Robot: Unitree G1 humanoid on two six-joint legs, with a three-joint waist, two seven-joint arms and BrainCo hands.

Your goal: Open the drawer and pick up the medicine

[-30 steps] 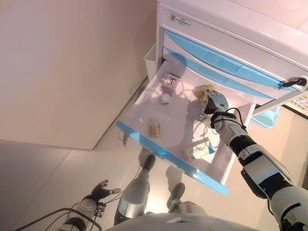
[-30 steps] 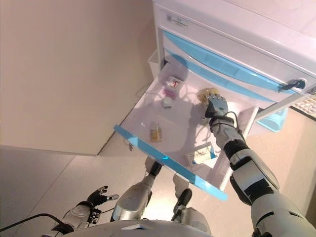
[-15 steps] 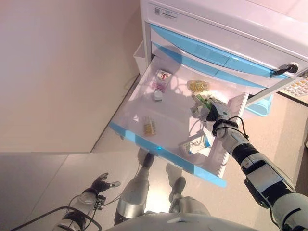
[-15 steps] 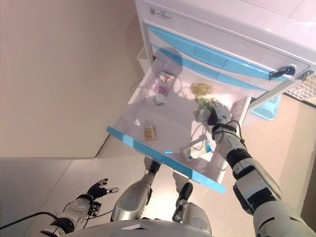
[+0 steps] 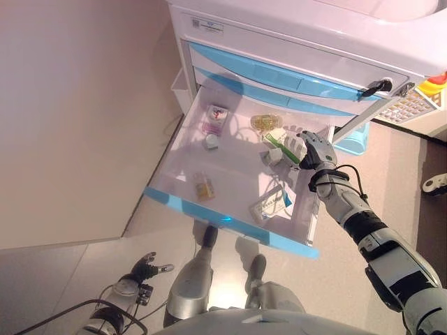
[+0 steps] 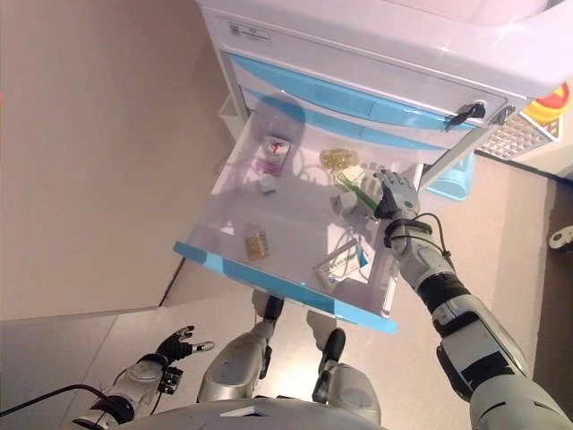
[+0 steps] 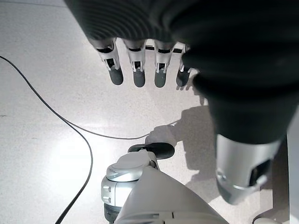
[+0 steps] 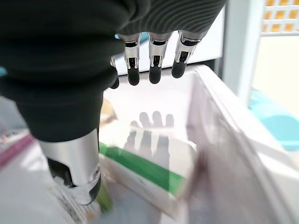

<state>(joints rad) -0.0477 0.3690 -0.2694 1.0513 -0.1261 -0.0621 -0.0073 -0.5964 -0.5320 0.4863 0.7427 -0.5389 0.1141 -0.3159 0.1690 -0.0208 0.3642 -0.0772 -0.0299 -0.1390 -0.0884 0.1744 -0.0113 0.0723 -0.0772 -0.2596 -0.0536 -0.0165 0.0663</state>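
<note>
Drawer (image 5: 230, 227) of the white cabinet (image 5: 293, 28) stands pulled far out, its blue front edge nearest the robot and its pale tray open to view. Two more blue-fronted drawers above it are closed. Inside the open tray lie several medicines: a pink and white box (image 5: 214, 118) at the far left, a small white cap-like piece (image 5: 211, 140) just near of it, a small amber bottle (image 5: 204, 188) toward the near left, a clear bottle of yellowish capsules at the far middle, and a flat white and blue box (image 5: 267, 206) at the near right.

At the far right of the tray, the right hand (image 5: 312, 149) is up over the drawer with a white box with a green stripe (image 5: 283, 144) lying in the tray below it. The right wrist view shows the fingers (image 8: 154, 70) fairly straight and the thumb beside the box's green edge; the thumb and fingers do not pinch the box.

The left hand (image 5: 145, 267) hangs low beside the robot over the floor (image 5: 63, 272), fingers relaxed and holding nothing.
</note>
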